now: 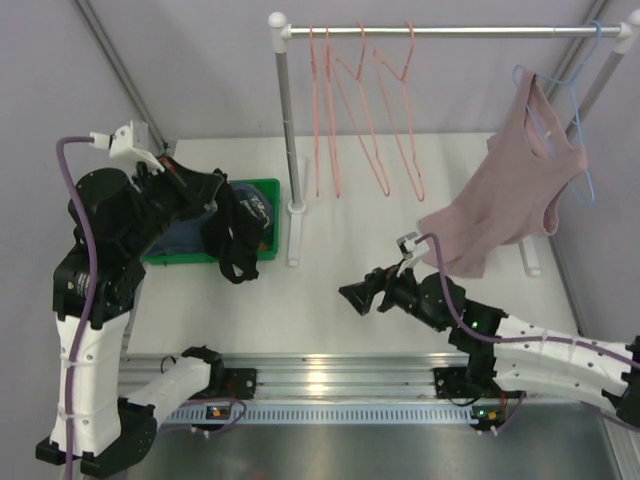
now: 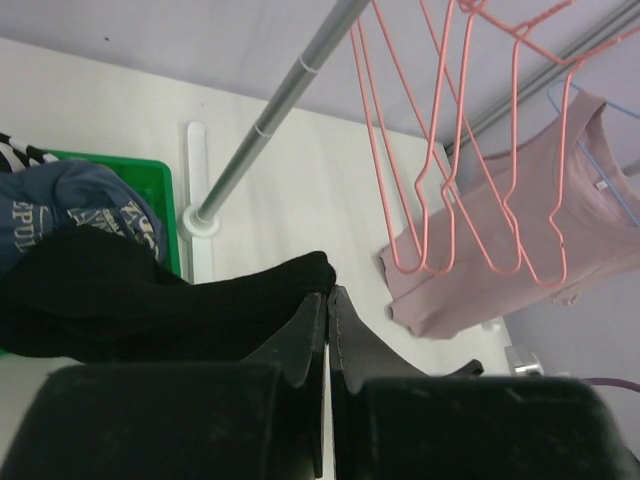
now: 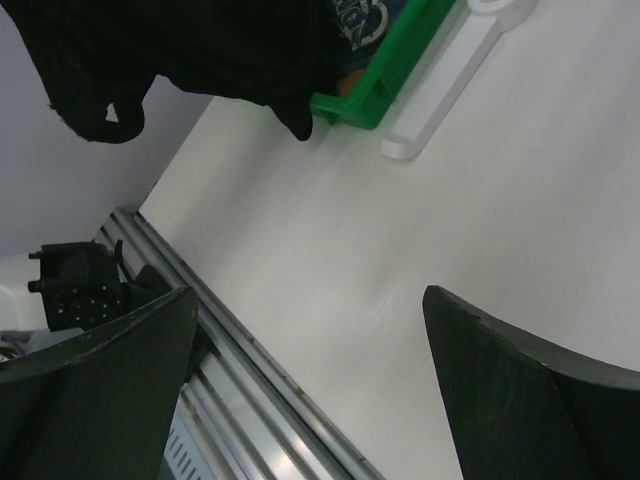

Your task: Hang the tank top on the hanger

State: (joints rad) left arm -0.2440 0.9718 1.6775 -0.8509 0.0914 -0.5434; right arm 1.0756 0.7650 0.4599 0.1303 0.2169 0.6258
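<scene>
The black tank top [image 1: 234, 240] hangs from my left gripper [image 1: 212, 190] above the green bin. In the left wrist view the jaws [image 2: 328, 296] are pressed together with the black fabric [image 2: 140, 300] bunched at their tips and left side. Several salmon-pink wire hangers [image 1: 365, 110] hang on the rack's rail to the right, and they also show in the left wrist view [image 2: 440, 150]. My right gripper [image 1: 356, 296] is open and empty, low over the table's middle. In its wrist view [image 3: 310, 300] the tank top [image 3: 180, 50] hangs at the upper left.
A green bin [image 1: 262, 188] holds a dark blue printed shirt [image 2: 80, 205]. The rack's upright pole [image 1: 290, 130] stands on a white foot [image 1: 296, 235] beside the bin. A dusty-pink tank top [image 1: 505, 195] hangs on a light blue hanger [image 1: 575, 110] at the rail's right end.
</scene>
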